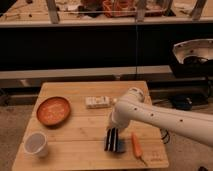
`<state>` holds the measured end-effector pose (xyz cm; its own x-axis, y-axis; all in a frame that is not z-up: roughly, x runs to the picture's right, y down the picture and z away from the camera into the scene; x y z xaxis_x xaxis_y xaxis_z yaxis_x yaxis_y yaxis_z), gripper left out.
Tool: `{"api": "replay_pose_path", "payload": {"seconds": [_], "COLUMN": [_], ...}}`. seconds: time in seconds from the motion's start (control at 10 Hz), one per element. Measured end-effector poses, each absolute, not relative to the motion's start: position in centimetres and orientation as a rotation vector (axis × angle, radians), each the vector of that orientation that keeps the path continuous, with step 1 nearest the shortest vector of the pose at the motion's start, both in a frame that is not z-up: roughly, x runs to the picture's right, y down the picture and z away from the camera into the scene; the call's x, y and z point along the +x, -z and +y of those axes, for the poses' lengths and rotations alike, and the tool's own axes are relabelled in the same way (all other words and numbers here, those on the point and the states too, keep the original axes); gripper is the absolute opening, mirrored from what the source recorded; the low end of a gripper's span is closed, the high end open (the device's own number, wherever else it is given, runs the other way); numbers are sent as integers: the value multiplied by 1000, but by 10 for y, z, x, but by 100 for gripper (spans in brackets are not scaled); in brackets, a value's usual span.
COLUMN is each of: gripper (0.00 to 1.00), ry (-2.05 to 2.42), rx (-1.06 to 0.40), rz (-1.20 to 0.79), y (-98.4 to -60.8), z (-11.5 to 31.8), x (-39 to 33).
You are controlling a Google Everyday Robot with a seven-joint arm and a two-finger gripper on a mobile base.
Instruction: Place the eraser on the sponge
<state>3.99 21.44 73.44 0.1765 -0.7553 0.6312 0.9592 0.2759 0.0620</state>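
White, smooth arm bends steeply down from the right, dark gripper (111, 140) pinched shut in the air near the small, soft blue sponge (120, 146) on the pale wooden table (75, 135).

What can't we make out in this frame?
Camera view:
- sponge: mostly hidden behind the gripper, which is above the table front; only a blue edge shows.
- Anything held in the gripper: hidden by its own dark body.
- white block mid-table: markings too small to read.
- arm: cut off by the right edge.

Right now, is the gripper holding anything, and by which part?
Nothing visible is held. The gripper is shut, in the air near the blue sponge; the white eraser lies apart on the table.
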Motion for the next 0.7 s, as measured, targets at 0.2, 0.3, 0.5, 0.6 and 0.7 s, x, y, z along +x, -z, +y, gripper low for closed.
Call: {"api": "replay_pose_path", "payload": {"seconds": [0.2,0.3,0.5,0.6,0.7], "gripper": [0,0,0,0,0], "ry": [1258,1256,1261,1265,1270], "rx": [-396,-401,-408,-410,-411], "rz": [-631,-636,-644,-644,-645], "y": [-732,-731,-731,-731,-730], "z": [220,224,229,231,231], "x": [46,56,56,52,50]}}
